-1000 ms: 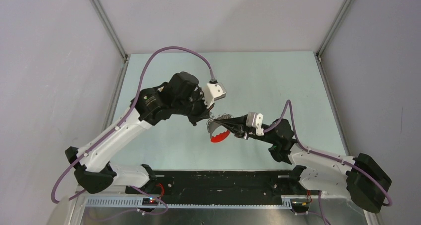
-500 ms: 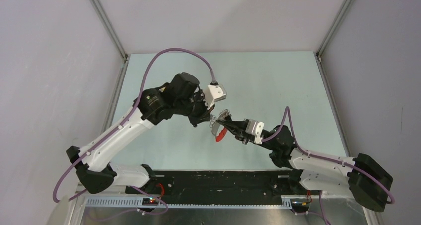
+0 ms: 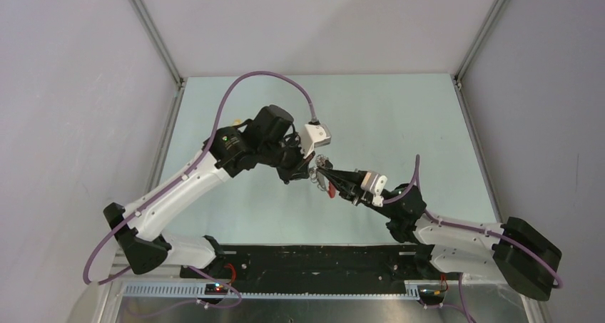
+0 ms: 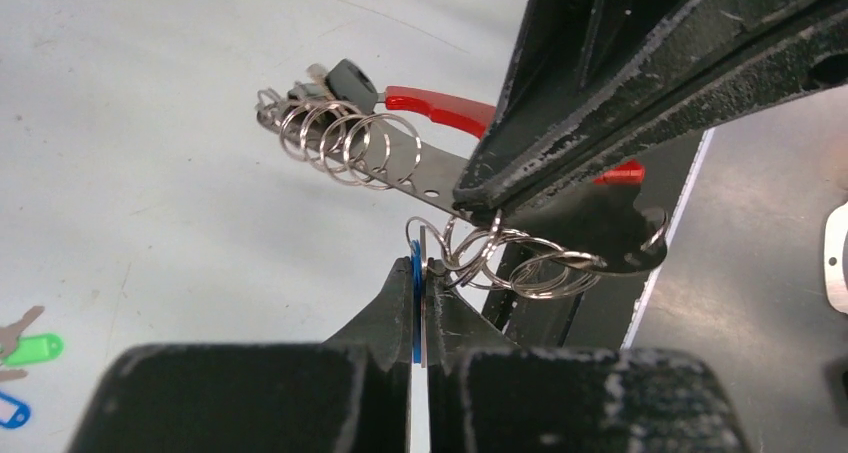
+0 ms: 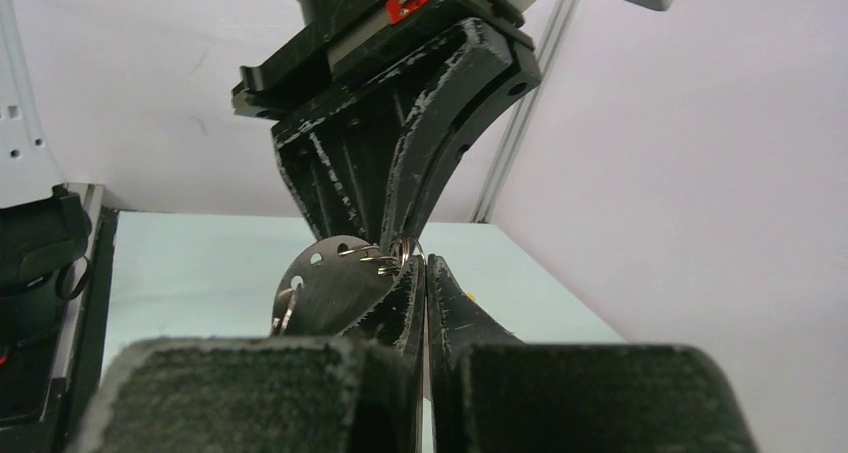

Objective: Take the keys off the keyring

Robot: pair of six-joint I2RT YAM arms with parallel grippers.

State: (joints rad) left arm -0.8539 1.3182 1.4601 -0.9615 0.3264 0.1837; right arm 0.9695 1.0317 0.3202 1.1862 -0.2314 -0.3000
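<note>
Both grippers meet above the table's middle. My left gripper (image 3: 311, 170) (image 4: 420, 265) is shut on a blue-tagged key (image 4: 415, 295), edge-on between its pads. The keyring (image 4: 420, 163) is a flat silvery piece with holes, bearing several small wire rings (image 4: 340, 138) and a curved red strap (image 4: 440, 109) (image 3: 332, 190). My right gripper (image 3: 323, 173) (image 5: 424, 263) is shut on the keyring (image 5: 320, 291); in the left wrist view it reaches in from the upper right (image 4: 472, 195). A black-tagged key (image 4: 346, 74) hangs at the far end.
A second cluster with green (image 4: 34, 349), blue (image 4: 10, 411) and tan tags lies on the pale table (image 3: 399, 123) at the left wrist view's lower left. Grey walls and metal posts (image 3: 153, 34) enclose the table. A black rail (image 3: 321, 259) runs along the near edge.
Both grippers have shifted a little right with the bunch still between them. The right wrist has turned a little, and the red strap still hangs low under the right fingers.
</note>
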